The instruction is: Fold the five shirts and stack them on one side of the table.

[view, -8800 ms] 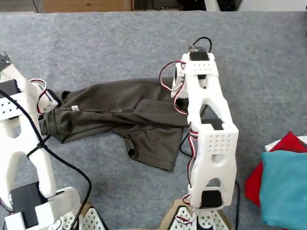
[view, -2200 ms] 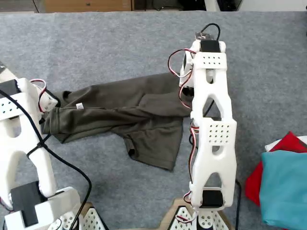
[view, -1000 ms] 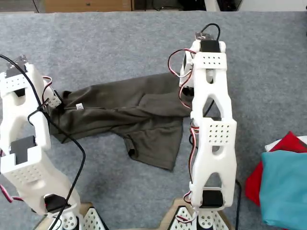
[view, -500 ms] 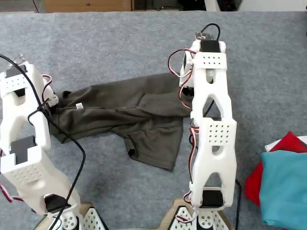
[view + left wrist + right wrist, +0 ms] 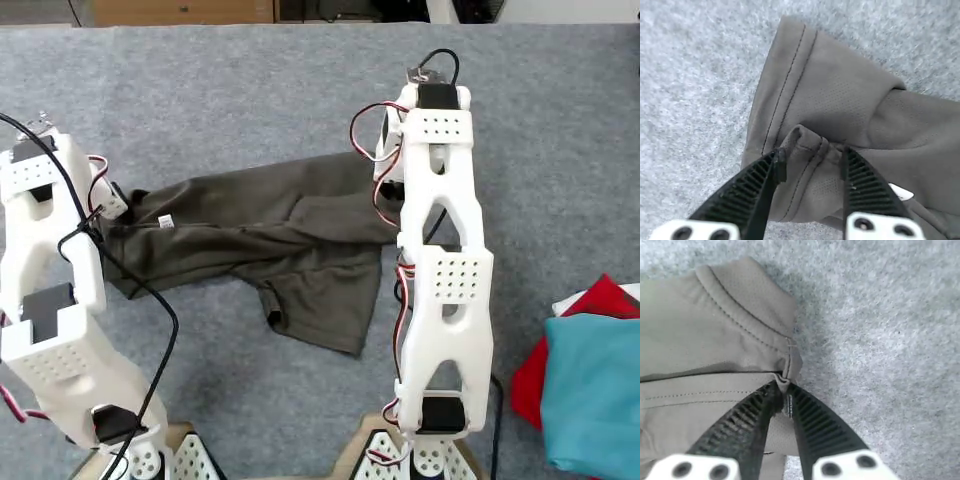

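Observation:
A dark olive shirt (image 5: 260, 240) lies crumpled across the middle of the grey table, stretched from left to right. My left gripper (image 5: 108, 215) is at its left end. In the left wrist view the gripper (image 5: 809, 165) is open, its black fingers (image 5: 771, 172) either side of a raised fold of the shirt's hem (image 5: 830, 95). My right gripper (image 5: 392, 190) is at the shirt's right end. In the right wrist view it (image 5: 782, 397) is shut on a thin edge of the olive fabric (image 5: 715, 340).
A pile of folded shirts sits at the right edge, teal (image 5: 595, 395) on top of red (image 5: 530, 375), with a bit of white (image 5: 575, 300) behind. The grey felt table cover (image 5: 200, 90) runs bare behind the shirt. Servo cables loop beside both arms.
The right arm stretched farther back, drawing the shirt's right end with it. The left arm then came down at the left end. Over the last half second almost nothing moved.

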Robot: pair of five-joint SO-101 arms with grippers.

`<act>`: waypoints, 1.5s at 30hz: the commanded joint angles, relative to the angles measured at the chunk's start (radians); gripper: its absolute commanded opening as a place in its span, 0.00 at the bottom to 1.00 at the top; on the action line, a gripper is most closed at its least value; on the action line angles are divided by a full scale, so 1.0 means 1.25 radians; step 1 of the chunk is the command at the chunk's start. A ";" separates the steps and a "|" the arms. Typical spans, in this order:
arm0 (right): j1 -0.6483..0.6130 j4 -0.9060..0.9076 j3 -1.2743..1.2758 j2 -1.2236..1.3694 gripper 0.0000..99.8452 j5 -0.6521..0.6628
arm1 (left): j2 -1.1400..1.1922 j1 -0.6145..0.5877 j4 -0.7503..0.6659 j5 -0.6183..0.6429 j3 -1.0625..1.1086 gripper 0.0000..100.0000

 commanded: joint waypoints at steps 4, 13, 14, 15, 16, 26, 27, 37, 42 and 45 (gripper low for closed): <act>-0.003 0.009 -0.036 -0.003 0.01 -0.005 | 0.006 0.000 -0.041 -0.027 -0.026 0.21; -0.003 0.009 -0.036 -0.003 0.01 -0.005 | 0.083 -0.006 -0.039 -0.027 -0.027 0.16; -0.003 0.009 -0.036 -0.003 0.01 -0.005 | 0.084 -0.006 -0.039 -0.027 -0.028 0.15; -0.003 0.009 -0.036 -0.003 0.01 -0.005 | 0.084 -0.006 -0.039 -0.027 -0.029 0.14; -0.003 0.009 -0.036 -0.003 0.01 -0.005 | 0.084 -0.006 -0.039 -0.027 -0.032 0.14; -0.003 0.009 -0.036 -0.002 0.01 -0.005 | 0.063 0.000 -0.038 -0.022 -0.034 0.02; -0.003 0.009 -0.036 -0.002 0.01 -0.005 | 0.060 0.001 -0.038 -0.021 -0.034 0.02; -0.003 0.009 -0.036 -0.002 0.01 -0.006 | -0.041 0.001 -0.038 -0.011 -0.034 0.02; -0.003 0.009 -0.036 -0.002 0.01 -0.006 | -0.088 0.002 -0.037 0.012 -0.028 0.05; -0.003 0.009 -0.036 -0.002 0.01 -0.005 | -0.089 0.014 -0.007 0.012 -0.029 0.13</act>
